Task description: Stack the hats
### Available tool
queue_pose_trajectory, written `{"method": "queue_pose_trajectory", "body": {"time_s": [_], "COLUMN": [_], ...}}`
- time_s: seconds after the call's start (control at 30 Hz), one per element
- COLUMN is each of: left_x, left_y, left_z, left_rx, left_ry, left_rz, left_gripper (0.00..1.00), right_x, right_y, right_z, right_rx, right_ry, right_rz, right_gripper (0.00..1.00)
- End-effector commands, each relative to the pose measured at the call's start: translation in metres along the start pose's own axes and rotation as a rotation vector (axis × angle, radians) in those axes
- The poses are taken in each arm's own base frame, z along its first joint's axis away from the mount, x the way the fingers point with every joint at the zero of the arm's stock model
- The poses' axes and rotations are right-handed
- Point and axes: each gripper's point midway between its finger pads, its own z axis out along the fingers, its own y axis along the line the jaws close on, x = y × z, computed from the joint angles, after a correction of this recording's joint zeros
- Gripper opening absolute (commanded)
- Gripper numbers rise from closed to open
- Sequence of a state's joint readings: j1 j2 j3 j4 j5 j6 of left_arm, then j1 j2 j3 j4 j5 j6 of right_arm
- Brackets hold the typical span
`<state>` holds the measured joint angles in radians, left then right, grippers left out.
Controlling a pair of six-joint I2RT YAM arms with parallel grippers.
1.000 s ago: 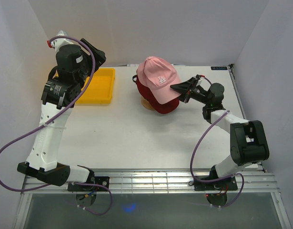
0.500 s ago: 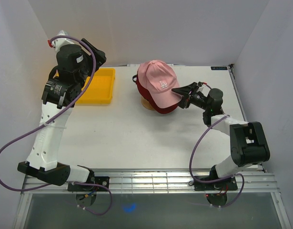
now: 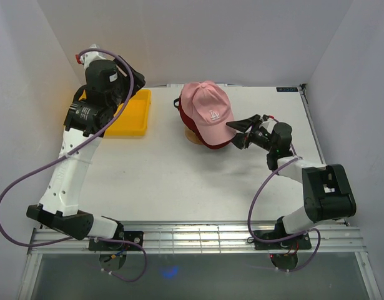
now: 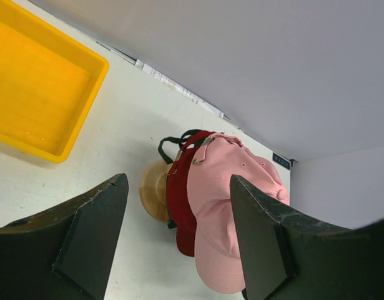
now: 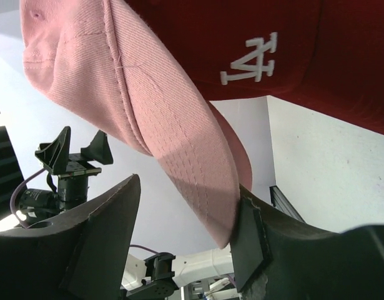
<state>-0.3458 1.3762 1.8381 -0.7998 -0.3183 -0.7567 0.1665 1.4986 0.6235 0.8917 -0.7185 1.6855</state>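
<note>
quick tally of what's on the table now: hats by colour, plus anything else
pink hat: 1
red hat: 1
yellow tray: 1
wooden stand: 1
Total: 4 things, 2 of them hats. A dark strap shows at the back of the stack; cannot tell whether it belongs to a third hat.

I log the right gripper (image 5: 188,187) with its fingers spread wide. The pink cap (image 5: 148,94) hangs its brim between them, the edge close against one finger (image 5: 248,237); contact unclear. The red cap (image 5: 341,62), bearing a white logo (image 5: 251,59), lies against the pink one, over the white table (image 5: 329,169).
</note>
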Motion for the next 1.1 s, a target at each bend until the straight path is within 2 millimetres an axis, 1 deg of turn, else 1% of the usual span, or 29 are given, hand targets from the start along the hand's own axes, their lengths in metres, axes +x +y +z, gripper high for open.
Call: {"method": "queue_pose_trajectory", "body": {"time_s": [0.0, 0.07, 0.13, 0.27, 0.3, 0.33, 0.37, 0.43, 0.47, 0.5, 0.53, 0.57, 0.63, 0.67, 0.7, 0.73, 0.77, 0.87, 0.9, 1.0, 1.07], "left_x": [0.008, 0.010, 0.016, 0.030, 0.036, 0.038, 0.040, 0.050, 0.054, 0.058, 0.066, 0.071, 0.081, 0.085, 0.091, 0.092, 0.103, 0.113, 0.122, 0.130, 0.132], "left_y": [0.001, 0.001, 0.000, -0.001, 0.000, 0.000, 0.000, -0.004, -0.006, -0.008, -0.015, -0.019, -0.032, -0.035, -0.042, -0.052, -0.055, -0.067, -0.068, -0.065, -0.064], "left_z": [0.006, 0.007, 0.011, 0.020, 0.024, 0.025, 0.026, 0.032, 0.035, 0.039, 0.047, 0.050, 0.061, 0.065, 0.065, 0.065, 0.071, 0.076, 0.080, 0.084, 0.086], "left_rx": [0.010, 0.010, 0.018, 0.028, 0.027, 0.029, 0.032, 0.058, 0.070, 0.079, 0.110, 0.133, 0.189, 0.205, 0.242, 0.280, 0.294, 0.340, 0.346, 0.335, 0.333], "left_ry": [0.026, 0.032, 0.053, 0.099, 0.118, 0.124, 0.131, 0.166, 0.184, 0.200, 0.232, 0.246, 0.282, 0.284, 0.307, 0.311, 0.336, 0.355, 0.371, 0.384, 0.382], "left_rz": [0.015, 0.016, 0.019, 0.026, 0.029, 0.033, 0.037, 0.049, 0.068, 0.079, 0.093, 0.132, 0.169, 0.207, 0.219, 0.232, 0.253, 0.306, 0.326, 0.338, 0.340], "left_gripper": [0.76, 0.76, 0.75, 0.74, 0.74, 0.74, 0.74, 0.74, 0.73, 0.73, 0.73, 0.73, 0.74, 0.74, 0.74, 0.74, 0.74, 0.74, 0.74, 0.73, 0.73], "right_x": [-0.002, -0.001, -0.001, 0.003, 0.004, 0.007, 0.006, 0.011, 0.010, 0.011, 0.014, 0.013, 0.014, 0.013, 0.013, 0.013, 0.012, 0.011, 0.012, 0.012, 0.007], "right_y": [0.006, 0.004, 0.001, -0.004, -0.005, -0.006, -0.013, -0.013, -0.020, -0.019, -0.021, -0.025, -0.026, -0.027, -0.030, -0.029, -0.029, -0.026, -0.024, -0.019, -0.017], "right_z": [-0.004, -0.006, -0.005, 0.000, 0.002, 0.004, 0.006, 0.009, 0.011, 0.011, 0.013, 0.015, 0.014, 0.014, 0.013, 0.012, 0.011, 0.011, 0.011, 0.011, 0.009], "right_rx": [-0.048, -0.056, -0.058, -0.066, -0.067, -0.069, -0.061, -0.083, -0.076, -0.089, -0.090, -0.085, -0.102, -0.103, -0.099, -0.109, -0.114, -0.126, -0.132, -0.130, -0.116], "right_ry": [-0.036, -0.045, -0.052, -0.053, -0.054, -0.047, -0.054, -0.048, -0.057, -0.055, -0.049, -0.055, -0.061, -0.071, -0.073, -0.073, -0.081, -0.081, -0.081, -0.083, -0.101], "right_rz": [-0.057, -0.062, -0.063, -0.063, -0.059, -0.048, -0.034, -0.037, -0.011, -0.016, -0.010, 0.004, 0.008, 0.020, 0.031, 0.029, 0.033, 0.044, 0.048, 0.046, 0.046], "right_gripper": [0.63, 0.65, 0.66, 0.67, 0.67, 0.67, 0.67, 0.67, 0.67, 0.67, 0.67, 0.67, 0.66, 0.66, 0.66, 0.65, 0.65, 0.61, 0.60, 0.54, 0.51]}}
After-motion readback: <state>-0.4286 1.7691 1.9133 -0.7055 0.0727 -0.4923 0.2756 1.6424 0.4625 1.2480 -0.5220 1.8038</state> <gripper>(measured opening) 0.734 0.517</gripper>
